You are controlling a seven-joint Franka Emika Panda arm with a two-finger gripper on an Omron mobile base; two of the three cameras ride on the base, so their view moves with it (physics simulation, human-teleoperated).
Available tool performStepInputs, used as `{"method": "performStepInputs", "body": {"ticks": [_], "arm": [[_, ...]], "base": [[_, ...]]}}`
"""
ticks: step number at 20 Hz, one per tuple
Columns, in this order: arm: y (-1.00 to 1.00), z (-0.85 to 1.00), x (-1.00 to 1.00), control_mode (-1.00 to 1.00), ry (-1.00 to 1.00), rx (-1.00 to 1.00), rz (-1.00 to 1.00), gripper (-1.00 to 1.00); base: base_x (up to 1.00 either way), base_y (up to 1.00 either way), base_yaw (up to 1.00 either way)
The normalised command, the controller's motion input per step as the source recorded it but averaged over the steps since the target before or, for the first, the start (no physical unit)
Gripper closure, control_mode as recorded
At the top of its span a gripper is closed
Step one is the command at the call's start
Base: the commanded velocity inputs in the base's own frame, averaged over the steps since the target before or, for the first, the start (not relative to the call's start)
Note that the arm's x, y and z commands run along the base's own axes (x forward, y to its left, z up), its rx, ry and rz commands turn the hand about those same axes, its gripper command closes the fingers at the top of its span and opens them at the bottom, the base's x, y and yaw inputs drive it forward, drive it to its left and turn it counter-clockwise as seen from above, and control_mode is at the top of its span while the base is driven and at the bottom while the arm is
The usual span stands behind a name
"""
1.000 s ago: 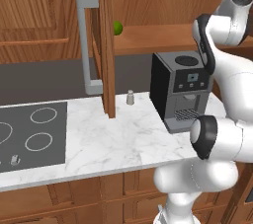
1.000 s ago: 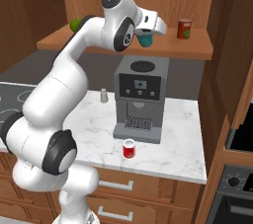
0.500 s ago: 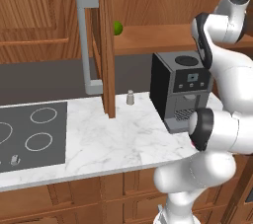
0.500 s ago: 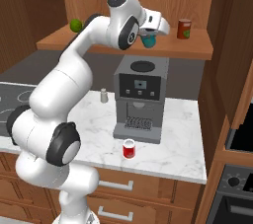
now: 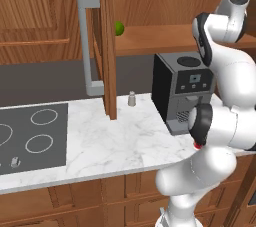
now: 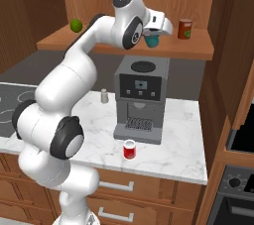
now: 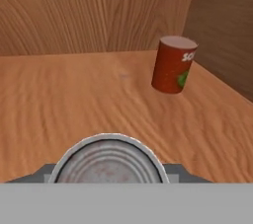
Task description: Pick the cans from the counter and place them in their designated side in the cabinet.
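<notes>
Teal can (image 6: 152,41), grasped by the hand (image 6: 153,38), hangs over the shelf (image 6: 198,50); soup can (image 7: 173,64) at one o'clock. Next, probably lower and release.

Bare shelf (image 7: 74,99) lies ahead; a brownish-red can (image 7: 173,65) stands by the right wall (image 7: 227,25).
</notes>
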Motion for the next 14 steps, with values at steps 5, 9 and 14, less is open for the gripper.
{"method": "performStepInputs", "body": {"ticks": [5, 9, 14], "arm": [[-0.09, -0.04, 0.17, -1.0, 0.0, 0.0, 0.0, 1.0], [-0.08, -0.03, 0.15, -1.0, 0.0, 0.0, 0.0, 1.0], [-0.07, -0.03, 0.14, -1.0, 0.0, 0.0, 0.0, 1.0]], "base": [[0.0, 0.0, 0.0], [0.0, 0.0, 0.0], [0.0, 0.0, 0.0]]}}
